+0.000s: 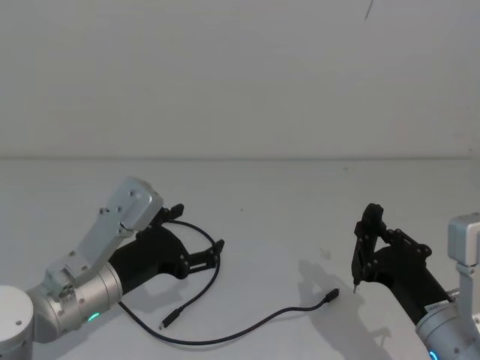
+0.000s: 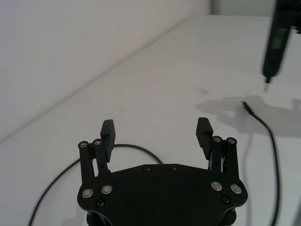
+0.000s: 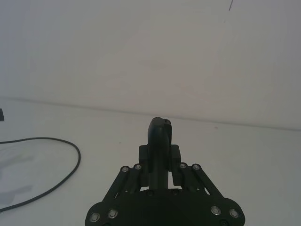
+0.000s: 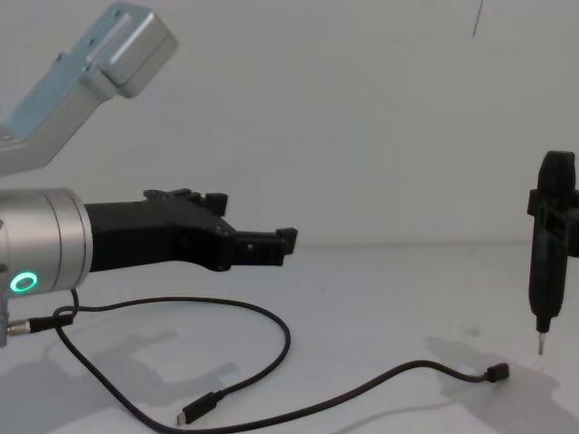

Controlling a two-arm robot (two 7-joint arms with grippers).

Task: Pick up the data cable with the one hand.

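Observation:
The data cable (image 1: 225,330) lies slack on the white table, a thin black cord with one small plug (image 1: 169,321) near the front and the other plug (image 1: 331,298) farther right. My left gripper (image 1: 198,229) hovers open above the cable's far loop (image 2: 141,149), which runs on the table between the spread fingers in the left wrist view. From the chest view the left gripper (image 4: 258,226) is well above the cord (image 4: 271,330) and apart from it. My right gripper (image 1: 373,229) at the right is shut on a slim upright black tool (image 3: 159,141).
The tool's thin metal tip (image 4: 540,344) hangs just above the table (image 1: 285,202), close to the cable's right plug (image 4: 496,371). A plain white wall stands behind. A short lead with a silver plug (image 4: 32,324) hangs by my left wrist.

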